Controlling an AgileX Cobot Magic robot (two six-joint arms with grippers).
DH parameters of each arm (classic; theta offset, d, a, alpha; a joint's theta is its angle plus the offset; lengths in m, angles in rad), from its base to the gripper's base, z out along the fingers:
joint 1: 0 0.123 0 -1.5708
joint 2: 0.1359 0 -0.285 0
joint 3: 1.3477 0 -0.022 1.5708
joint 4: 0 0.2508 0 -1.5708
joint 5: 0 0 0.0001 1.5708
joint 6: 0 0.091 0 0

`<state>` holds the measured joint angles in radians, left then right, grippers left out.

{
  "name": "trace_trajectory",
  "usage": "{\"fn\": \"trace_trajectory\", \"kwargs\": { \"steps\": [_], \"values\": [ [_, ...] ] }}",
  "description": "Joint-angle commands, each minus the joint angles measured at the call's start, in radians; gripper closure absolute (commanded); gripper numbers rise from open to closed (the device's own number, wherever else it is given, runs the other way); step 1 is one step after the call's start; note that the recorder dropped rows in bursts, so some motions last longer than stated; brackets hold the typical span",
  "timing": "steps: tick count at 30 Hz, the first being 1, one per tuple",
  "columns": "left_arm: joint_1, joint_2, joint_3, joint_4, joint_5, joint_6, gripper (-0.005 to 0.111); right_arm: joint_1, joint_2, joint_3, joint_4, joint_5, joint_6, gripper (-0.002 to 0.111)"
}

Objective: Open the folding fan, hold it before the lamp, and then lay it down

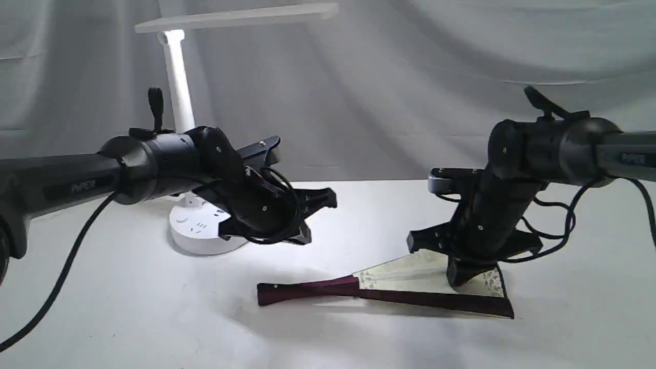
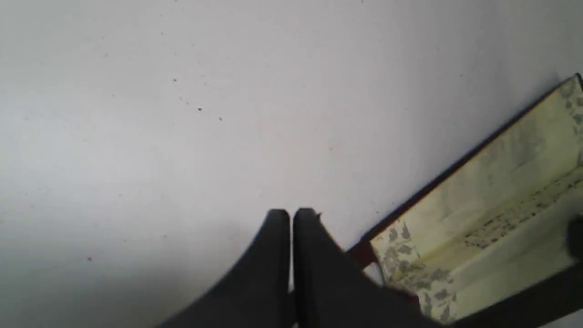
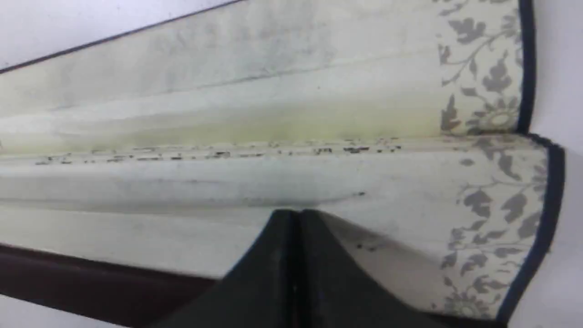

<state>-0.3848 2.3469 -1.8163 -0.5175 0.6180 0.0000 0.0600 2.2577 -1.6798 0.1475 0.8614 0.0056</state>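
Note:
The folding fan (image 1: 410, 288) lies partly spread on the white table, maroon guards pointing left and a narrow wedge of cream leaf showing. My right gripper (image 1: 458, 281) points down onto that leaf. In the right wrist view its shut fingertips (image 3: 291, 213) rest on a pleat of the fan (image 3: 273, 114) near the patterned, dark-edged border; nothing shows between them. My left gripper (image 1: 305, 240) hangs shut above the table, left of the fan, in front of the lamp's base. The left wrist view shows that gripper (image 2: 290, 212) holding nothing, beside the fan's inner end (image 2: 478, 214). The white lamp (image 1: 177, 82) stands at the back left.
The lamp's round base (image 1: 195, 237) with sockets sits just behind the left gripper, and its flat light bar (image 1: 236, 18) runs across the top. Grey cloth drapes the background. Loose black cables (image 1: 564, 225) hang from both arms.

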Motion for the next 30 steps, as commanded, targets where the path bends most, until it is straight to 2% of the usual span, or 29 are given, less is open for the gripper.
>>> {"fn": "trace_trajectory", "kwargs": {
  "steps": [1,12,30],
  "values": [
    [-0.022,-0.003,0.009,0.005,0.003,0.000,0.107,0.000,0.012,0.006,0.027,0.003,-0.006,0.108],
    [-0.025,0.043,0.009,0.026,0.008,0.000,0.107,0.000,0.017,0.006,0.040,0.029,-0.027,0.108],
    [-0.026,0.043,0.009,-0.072,0.149,0.000,0.107,0.000,0.018,0.006,0.053,-0.154,-0.027,0.108]
  ]
}}
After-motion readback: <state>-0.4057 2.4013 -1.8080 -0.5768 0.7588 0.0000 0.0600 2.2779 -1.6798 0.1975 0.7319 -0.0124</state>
